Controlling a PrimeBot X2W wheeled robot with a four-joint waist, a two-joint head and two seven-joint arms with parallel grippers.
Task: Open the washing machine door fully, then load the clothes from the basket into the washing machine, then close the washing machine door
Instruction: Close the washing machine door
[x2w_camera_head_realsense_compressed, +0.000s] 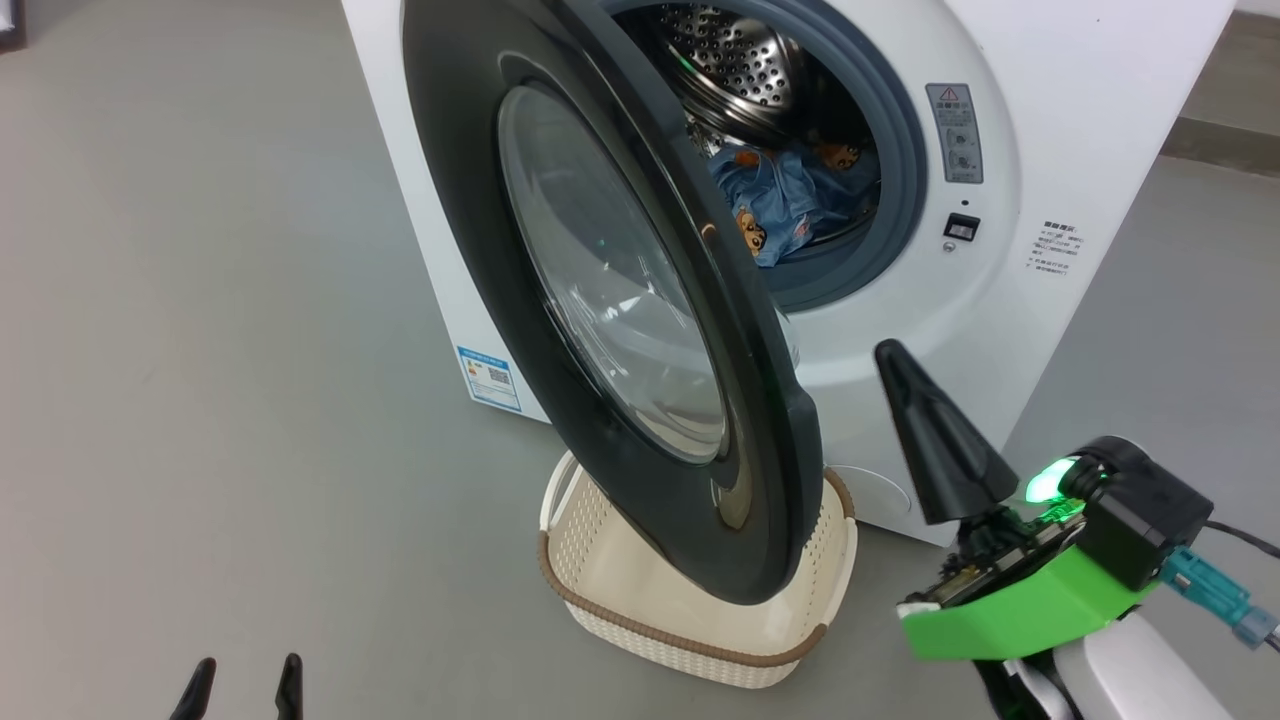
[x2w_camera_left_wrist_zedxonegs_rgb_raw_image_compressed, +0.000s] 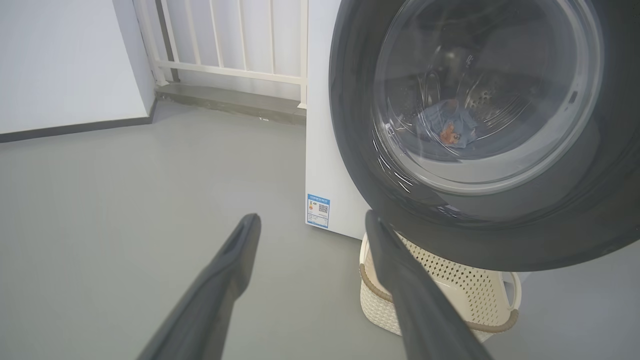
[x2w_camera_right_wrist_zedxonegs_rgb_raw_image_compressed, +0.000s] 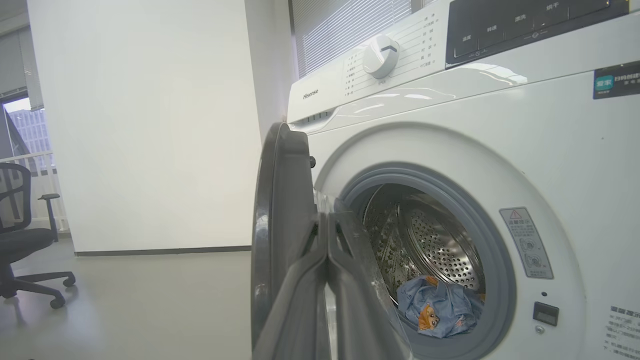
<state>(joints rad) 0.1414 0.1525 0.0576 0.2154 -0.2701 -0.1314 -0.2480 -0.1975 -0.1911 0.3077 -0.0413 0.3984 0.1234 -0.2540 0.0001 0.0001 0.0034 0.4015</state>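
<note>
- Large round washing machine door (x2w_camera_head_realsense_compressed: 610, 290), glossy black rim with a bulging clear glass centre: stands part open, over the small cream perforated plastic basket (x2w_camera_head_realsense_compressed: 690, 660), which looks empty.
- Light blue cartoon-print clothes (x2w_camera_head_realsense_compressed: 775, 200): inside the drum of the big white washing machine (x2w_camera_head_realsense_compressed: 1080, 150).
- Right gripper (x2w_camera_head_realsense_compressed: 892, 360): fingers pressed together, holding nothing, near the door's free edge.
- Left gripper (x2w_camera_head_realsense_compressed: 248, 668): fingers apart, empty, well away.
- Judgement: the door is rigid and hinged, its gloss probably slippery. Push on the black rim, not the glass.
</note>
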